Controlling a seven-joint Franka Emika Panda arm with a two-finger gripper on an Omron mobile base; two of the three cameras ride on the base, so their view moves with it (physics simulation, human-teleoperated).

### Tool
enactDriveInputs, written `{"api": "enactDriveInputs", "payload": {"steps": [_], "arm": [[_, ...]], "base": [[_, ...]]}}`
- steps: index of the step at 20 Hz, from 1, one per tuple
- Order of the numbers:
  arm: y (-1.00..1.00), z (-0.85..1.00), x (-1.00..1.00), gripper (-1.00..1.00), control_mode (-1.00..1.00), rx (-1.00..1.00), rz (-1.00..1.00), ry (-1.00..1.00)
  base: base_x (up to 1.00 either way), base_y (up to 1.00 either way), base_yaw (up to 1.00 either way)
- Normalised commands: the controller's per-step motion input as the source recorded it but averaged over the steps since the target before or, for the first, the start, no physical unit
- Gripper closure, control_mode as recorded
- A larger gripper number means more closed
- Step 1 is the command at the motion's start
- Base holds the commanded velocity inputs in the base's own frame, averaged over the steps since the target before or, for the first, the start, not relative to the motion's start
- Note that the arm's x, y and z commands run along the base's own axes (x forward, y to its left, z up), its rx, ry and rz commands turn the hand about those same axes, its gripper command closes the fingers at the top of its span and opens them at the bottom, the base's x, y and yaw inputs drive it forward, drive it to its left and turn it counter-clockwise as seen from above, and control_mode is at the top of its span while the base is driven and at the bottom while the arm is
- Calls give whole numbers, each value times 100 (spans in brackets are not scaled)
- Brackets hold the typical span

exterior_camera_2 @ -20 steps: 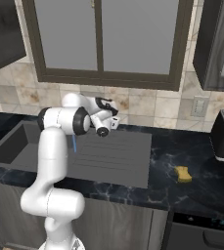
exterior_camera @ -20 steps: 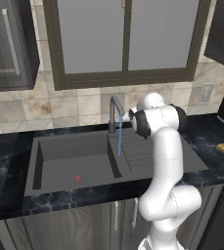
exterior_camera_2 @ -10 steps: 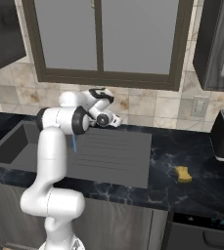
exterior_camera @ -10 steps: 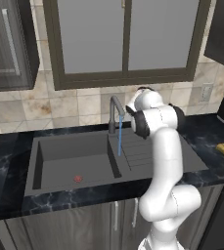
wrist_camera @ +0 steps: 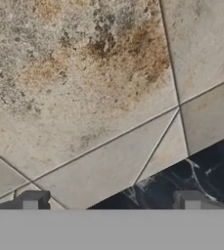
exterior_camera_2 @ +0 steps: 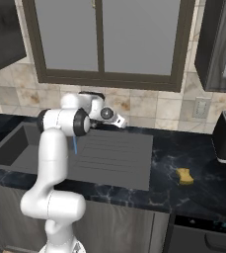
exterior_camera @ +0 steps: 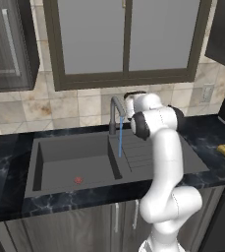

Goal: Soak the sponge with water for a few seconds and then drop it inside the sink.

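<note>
The sink (exterior_camera: 60, 157) basin is holding only the red drain mark (exterior_camera: 78, 180); water (exterior_camera: 120, 142) is streaming from the faucet (exterior_camera: 115, 110) onto the strip beside it. The sponge (exterior_camera_2: 185, 176) is lying on the countertop (exterior_camera_2: 203, 188), well apart to the right. The gripper (wrist_camera: 111, 201) is facing the wall tiles (wrist_camera: 84, 88), jaws standing wide, gripping nothing.

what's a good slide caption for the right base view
Water runs at the sink while the open claw points toward the wall, sponge waiting on the counter.
</note>
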Motion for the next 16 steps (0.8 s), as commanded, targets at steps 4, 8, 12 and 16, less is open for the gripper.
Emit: {"api": "enactDriveInputs", "payload": {"steps": [4, 8, 12, 16], "arm": [[-37, 0, -8, -100, -100, 1, 0, 9], [-37, 2, -8, -100, -100, 1, 0, 8], [-34, 6, -18, -100, -100, 4, 0, 6], [-28, 0, -32, -100, -100, 6, 0, 5]], "base": [[0, 0, 0], [0, 0, 0], [0, 0, 0], [0, 0, 0]]}}
